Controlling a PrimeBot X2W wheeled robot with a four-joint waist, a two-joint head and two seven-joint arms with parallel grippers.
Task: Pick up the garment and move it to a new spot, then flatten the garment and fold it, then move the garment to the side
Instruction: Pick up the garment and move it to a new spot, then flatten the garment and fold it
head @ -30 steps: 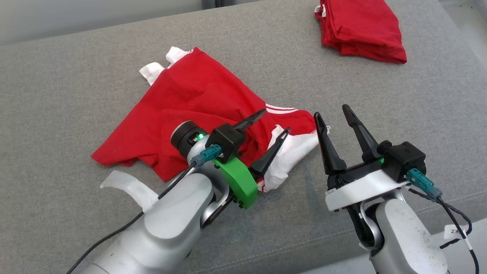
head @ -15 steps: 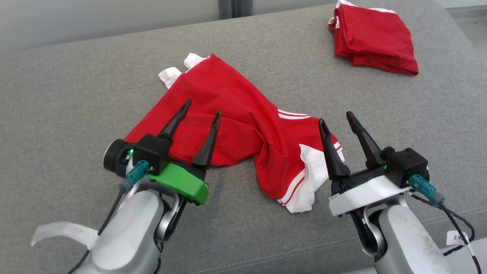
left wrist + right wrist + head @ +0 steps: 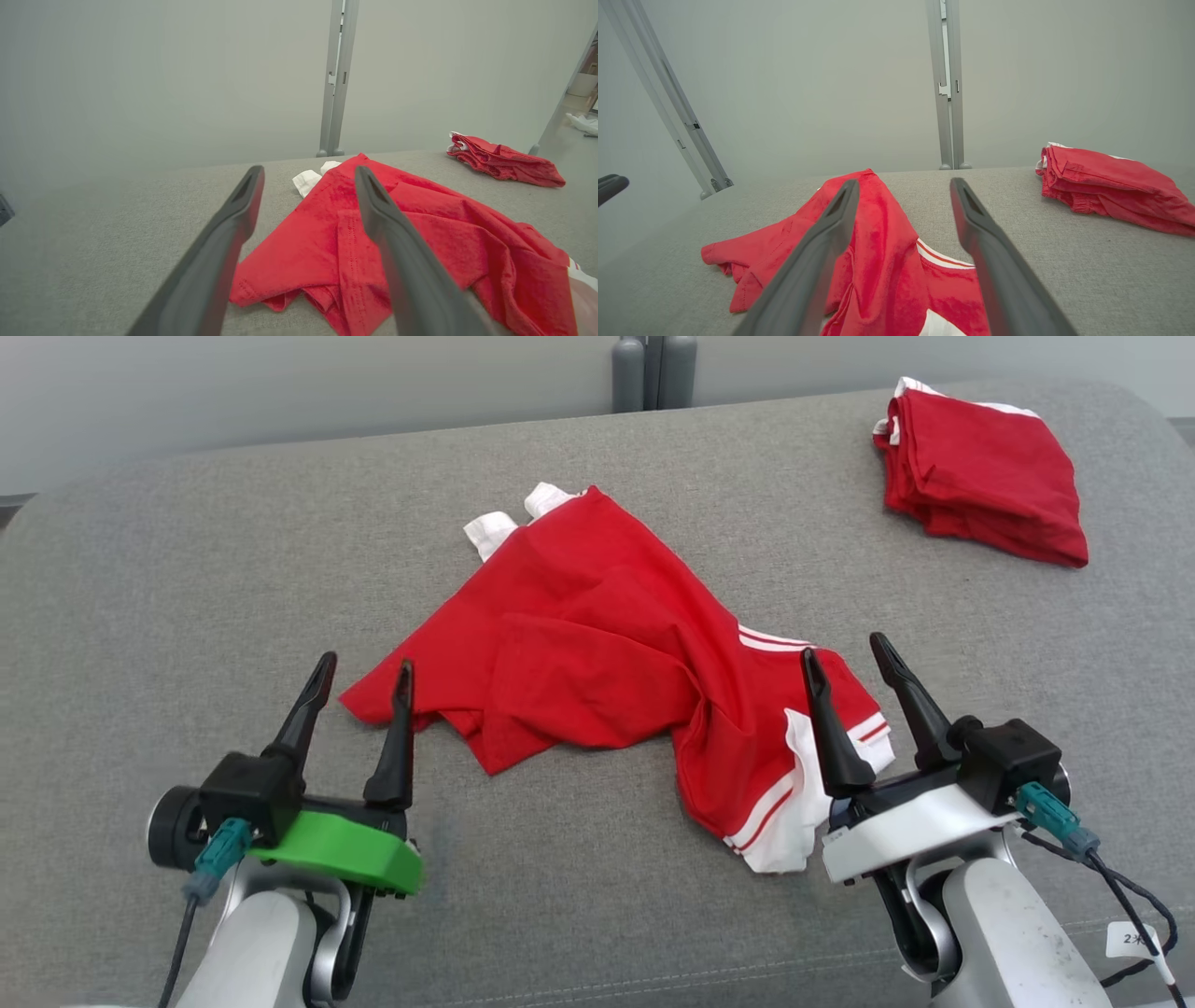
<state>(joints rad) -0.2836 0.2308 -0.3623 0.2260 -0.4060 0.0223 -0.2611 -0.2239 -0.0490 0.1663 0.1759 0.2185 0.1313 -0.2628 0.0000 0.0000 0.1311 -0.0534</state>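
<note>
Two grippers are sitting nearest you, both with fingers spread wide and holding nothing: your left gripper (image 3: 365, 663) is hovering just beside the near-left corner of the garment (image 3: 597, 663), and your right gripper (image 3: 843, 646) is hovering at its white-striped near-right end. Beyond them the red garment is lying crumpled mid-way across the grey cushion (image 3: 187, 597), and a folded red pile (image 3: 990, 476) is resting well apart at the far right.

Head view high over the grey surface (image 3: 233, 569); wrist views low and close, garment (image 3: 597, 644) common to all.
</note>
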